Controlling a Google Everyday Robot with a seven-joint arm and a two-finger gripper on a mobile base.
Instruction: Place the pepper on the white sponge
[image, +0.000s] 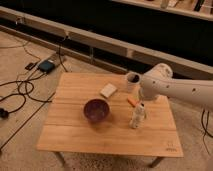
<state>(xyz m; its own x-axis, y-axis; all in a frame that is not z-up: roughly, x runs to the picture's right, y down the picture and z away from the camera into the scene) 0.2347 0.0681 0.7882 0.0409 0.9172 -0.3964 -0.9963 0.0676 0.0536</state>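
Note:
The pepper (132, 101) is a small orange-red piece near the table's middle right, just above the white spotted figure (137, 116). The white sponge (108, 90) lies flat on the table to the pepper's left, apart from it. My white arm (165, 87) reaches in from the right. My gripper (140, 100) is at the arm's lower end, mostly hidden by the arm. I cannot tell whether it touches the pepper.
A purple bowl (96, 109) stands left of the figure. A pale cup with a dark inside (132, 78) stands behind the pepper, close to the arm. The wooden table (75, 135) stands on a floor with cables and a device (46, 66) at the left.

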